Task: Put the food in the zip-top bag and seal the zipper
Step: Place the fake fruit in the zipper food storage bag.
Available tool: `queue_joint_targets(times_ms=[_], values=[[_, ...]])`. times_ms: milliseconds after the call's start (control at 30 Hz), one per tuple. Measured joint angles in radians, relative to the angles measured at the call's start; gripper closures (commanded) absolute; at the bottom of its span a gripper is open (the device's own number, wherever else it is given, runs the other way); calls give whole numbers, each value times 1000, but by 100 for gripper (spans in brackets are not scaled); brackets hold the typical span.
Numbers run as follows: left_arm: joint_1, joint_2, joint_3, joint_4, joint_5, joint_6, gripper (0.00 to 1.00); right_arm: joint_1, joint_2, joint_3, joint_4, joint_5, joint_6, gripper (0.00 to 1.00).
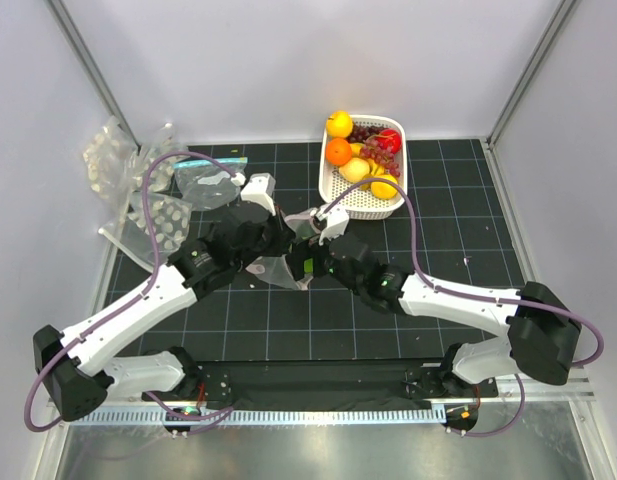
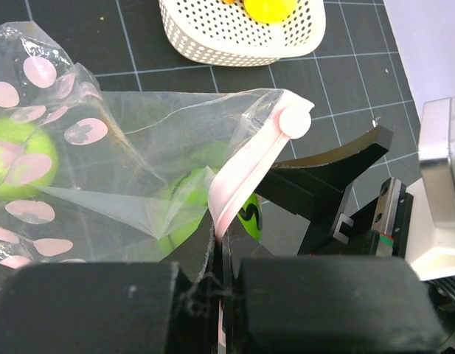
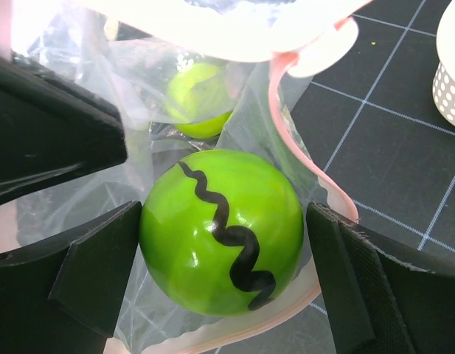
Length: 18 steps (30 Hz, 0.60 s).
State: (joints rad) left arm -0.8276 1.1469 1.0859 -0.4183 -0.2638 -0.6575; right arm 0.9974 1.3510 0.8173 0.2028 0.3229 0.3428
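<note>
The zip-top bag point(image 2: 139, 140), clear with pink dots, lies mid-table point(image 1: 273, 270). My left gripper point(image 2: 223, 258) is shut on its pinkish zipper point(image 2: 249, 166) and holds the mouth up; it also shows in the top view point(image 1: 276, 235). My right gripper point(image 3: 223, 221) is open around a green ball with a black wavy line point(image 3: 205, 243), right at the bag's mouth above the pink rim point(image 3: 315, 177). The right gripper also shows in the top view point(image 1: 308, 255). Another green ball point(image 3: 201, 99) lies deeper in the bag. The first ball peeks out behind the zipper point(image 2: 251, 217).
A white perforated basket point(image 1: 333, 190) holding oranges, lemons, grapes and a red fruit stands at the back right, close behind the grippers point(image 2: 212, 37). Spare dotted bags point(image 1: 138, 190) and a flat clear bag with a teal strip point(image 1: 208, 180) lie at the back left.
</note>
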Motion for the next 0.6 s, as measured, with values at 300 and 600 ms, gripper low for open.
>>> queue_joint_targets(times_ms=[300,600], values=[[6,-5,-2,3,3,-13,100,0,-43,0,-18,14,-1,1],[14,-4,-2,3,3,-16,100,0,-119,0,-18,31,-4,2]])
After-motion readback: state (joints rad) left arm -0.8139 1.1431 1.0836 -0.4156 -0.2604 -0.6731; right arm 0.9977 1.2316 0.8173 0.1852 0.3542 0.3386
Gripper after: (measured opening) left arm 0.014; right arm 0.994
